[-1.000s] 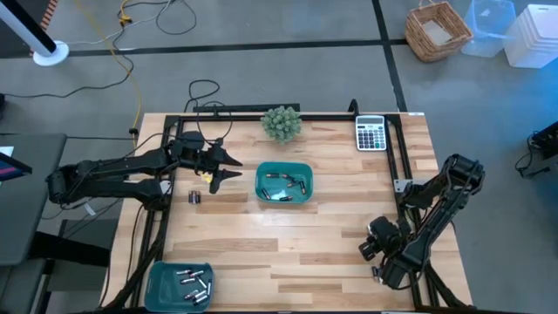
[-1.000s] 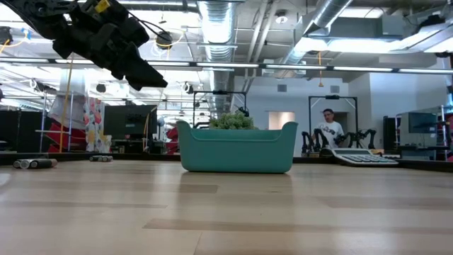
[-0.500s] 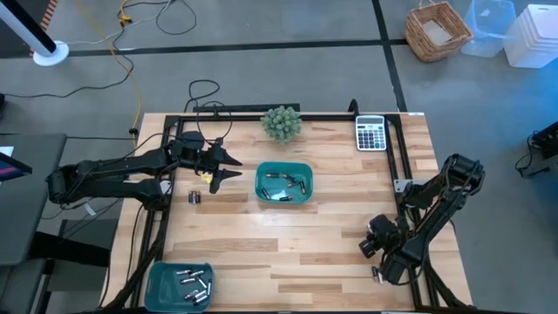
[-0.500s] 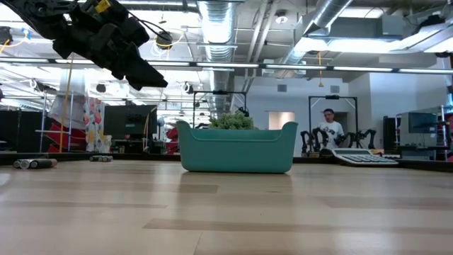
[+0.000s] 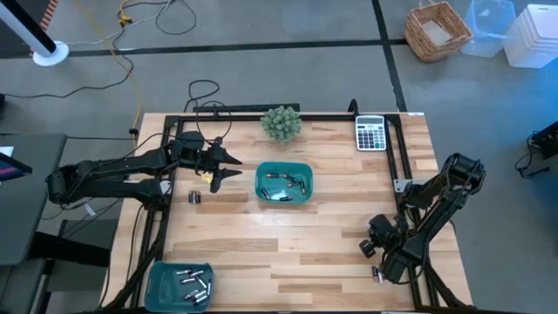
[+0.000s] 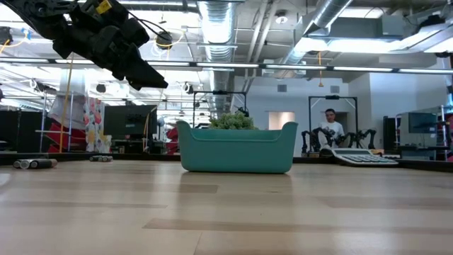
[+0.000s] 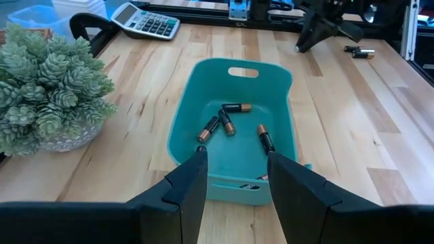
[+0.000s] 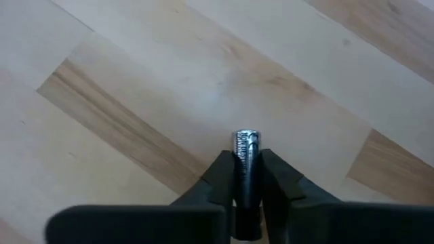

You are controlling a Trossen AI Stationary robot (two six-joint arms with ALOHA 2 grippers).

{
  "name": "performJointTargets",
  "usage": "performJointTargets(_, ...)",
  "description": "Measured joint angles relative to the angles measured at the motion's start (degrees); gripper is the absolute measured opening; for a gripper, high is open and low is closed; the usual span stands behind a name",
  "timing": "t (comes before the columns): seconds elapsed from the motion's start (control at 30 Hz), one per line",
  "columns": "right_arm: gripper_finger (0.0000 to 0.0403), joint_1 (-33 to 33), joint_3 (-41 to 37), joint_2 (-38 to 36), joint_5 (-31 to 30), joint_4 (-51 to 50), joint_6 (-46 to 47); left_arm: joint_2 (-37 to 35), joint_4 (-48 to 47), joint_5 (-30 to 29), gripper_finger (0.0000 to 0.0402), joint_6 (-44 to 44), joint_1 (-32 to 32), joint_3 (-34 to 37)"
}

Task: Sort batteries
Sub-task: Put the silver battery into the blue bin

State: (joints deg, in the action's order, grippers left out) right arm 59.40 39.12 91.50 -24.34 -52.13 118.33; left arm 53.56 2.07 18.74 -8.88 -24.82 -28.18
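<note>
- The right end effector sits low over the counter near its right edge, fingers pinching one battery (silvery end poking out past the fingertips).
- The left end effector hovers above the counter toward the far left side, fingers spread with nothing between them, just beside the teal tray at the counter's middle.
- That tray holds several batteries; a second teal tray at the near left corner holds more, and a few lie loose on the wood near the left edge.
</note>
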Motion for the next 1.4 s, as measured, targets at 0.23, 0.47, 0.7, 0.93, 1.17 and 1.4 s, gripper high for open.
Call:
performJointTargets(0.23, 0.0032, 0.00, -0.03, 0.00, 0.02, 0.41, -0.42, 0.00, 0.06, -0.02, 0.0148, 0.00, 0.00, 0.00)
performJointTargets(0.47, 0.0029, 0.00, -0.10, 0.05, -2.18, 1.28, -0.44, 0.00, 1.67, -0.02, 0.0148, 0.52, 0.00, 0.02)
performJointTargets(0.7, 0.0027, -0.06, 0.69, 0.17, -3.08, 0.51, -1.82, 0.02, 2.51, -0.02, 0.0148, 0.57, 0.88, 0.02)
performJointTargets(0.93, 0.0027, -0.30, 2.99, -1.33, -4.58, -0.71, -5.20, 0.02, 6.99, -0.01, 0.0148, 0.52, 3.71, 0.04)
performJointTargets(1.17, 0.0027, -1.90, 4.68, -2.21, -5.55, -1.27, -9.34, 0.04, 9.10, 0.00, 0.0148, -2.09, 7.35, 0.09)
performJointTargets(1.4, 0.0027, -6.06, 7.48, -2.21, -5.73, -1.47, -18.24, 1.32, 12.59, 0.00, 0.0151, -6.23, 11.82, 0.11)
